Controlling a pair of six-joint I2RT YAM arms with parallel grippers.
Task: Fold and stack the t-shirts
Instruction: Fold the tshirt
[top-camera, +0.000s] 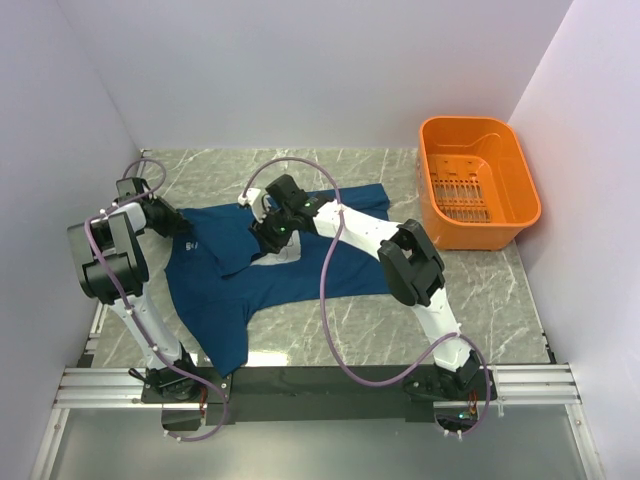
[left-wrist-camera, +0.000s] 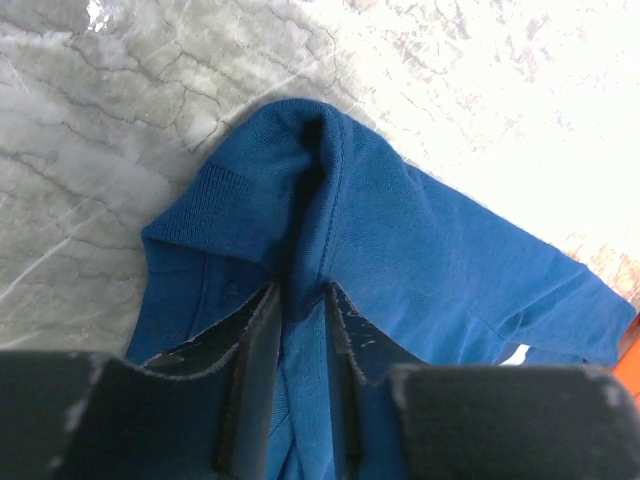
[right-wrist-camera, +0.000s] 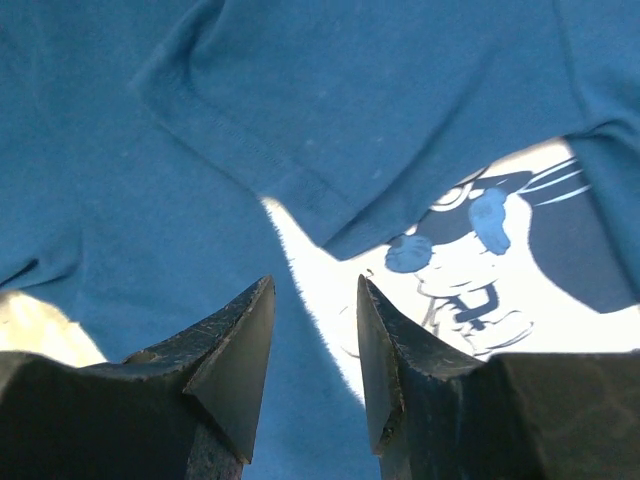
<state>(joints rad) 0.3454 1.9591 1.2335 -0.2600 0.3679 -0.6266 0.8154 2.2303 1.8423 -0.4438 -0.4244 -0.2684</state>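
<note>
- Far left, your left gripper (left-wrist-camera: 300, 335) is pinching a raised ridge of cloth at the left edge of the t-shirt (top-camera: 290, 275). Both fingers (left-wrist-camera: 255, 350) are pressing on that fold, so the jaws are clamped on it.
- The pinched fold is standing up off the marble table (top-camera: 480, 300) and is hiding the cloth right behind it in the left wrist view. A small white sleeve mark (left-wrist-camera: 517, 352) is showing further along the cloth.
- The navy t-shirt is lying rumpled across the middle of the table, between your two arms, with one part trailing toward the near edge.
- At the centre, your right gripper (right-wrist-camera: 312, 330) is sitting over the chest area with its jaws standing apart and nothing between them. You cannot tell whether the tips are touching the cloth.
- Right beyond those tips, a hemmed flap (right-wrist-camera: 300, 130) of the shirt is lying across the pale cartoon print (right-wrist-camera: 470, 260), covering part of the picture.
- Your right arm (top-camera: 410, 262) is stretching over the shirt's right half and blocking the top camera's view of the cloth beneath it. Its purple cable (top-camera: 325, 300) is looping across the cloth too.
- Far right, the orange basket (top-camera: 505, 160) is sitting in the back corner of the table, well apart from the shirt and close to the right wall (top-camera: 590, 200).
</note>
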